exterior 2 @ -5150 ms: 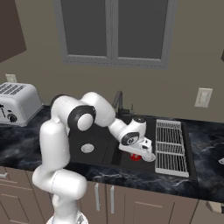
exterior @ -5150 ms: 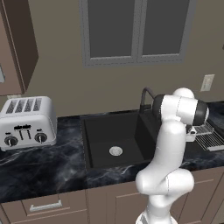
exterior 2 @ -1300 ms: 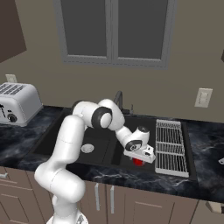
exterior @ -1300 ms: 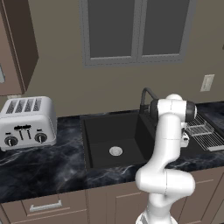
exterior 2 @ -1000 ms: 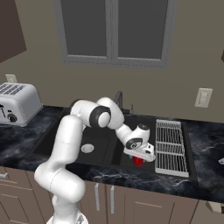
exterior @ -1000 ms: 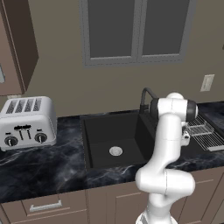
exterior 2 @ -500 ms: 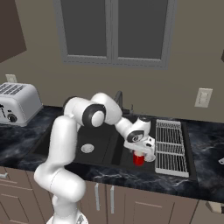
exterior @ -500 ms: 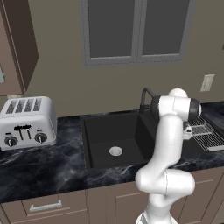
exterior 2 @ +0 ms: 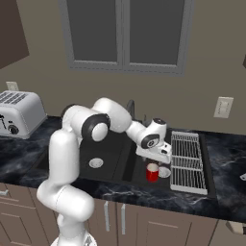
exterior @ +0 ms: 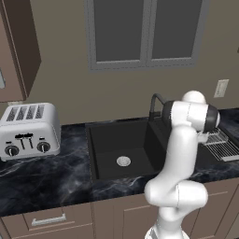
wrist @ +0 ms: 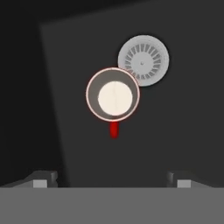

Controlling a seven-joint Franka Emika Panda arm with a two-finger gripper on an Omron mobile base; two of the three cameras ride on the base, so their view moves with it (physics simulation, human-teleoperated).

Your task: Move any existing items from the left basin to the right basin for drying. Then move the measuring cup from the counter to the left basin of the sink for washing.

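The red mug [exterior 2: 152, 172] stands upright in the narrow right basin [exterior 2: 161, 181], beside its silver drain [exterior 2: 165, 171]. My gripper [exterior 2: 155, 157] hangs just above the mug, open and apart from it. From the hand view I look straight down into the mug [wrist: 113, 94], white inside, its handle pointing toward me, with the drain [wrist: 143, 60] behind it; my gripper [wrist: 109, 183] holds nothing. The wide left basin [exterior: 116, 142] holds just its drain [exterior: 123, 161]. A small grey bit [exterior 2: 242, 177] shows at the counter's right edge; I cannot tell whether it is the measuring cup.
A wire drying rack [exterior 2: 185, 161] lies right of the sink. The dark curved faucet [exterior: 154, 100] rises behind the divider. A silver toaster [exterior: 28, 128] stands on the black marble counter [exterior: 42, 179] at far left. The arm's elbow reaches over the left basin [exterior 2: 103, 146].
The hand has lifted straight up off the red mug, which stays standing in the right basin. The jaws stay spread wide.
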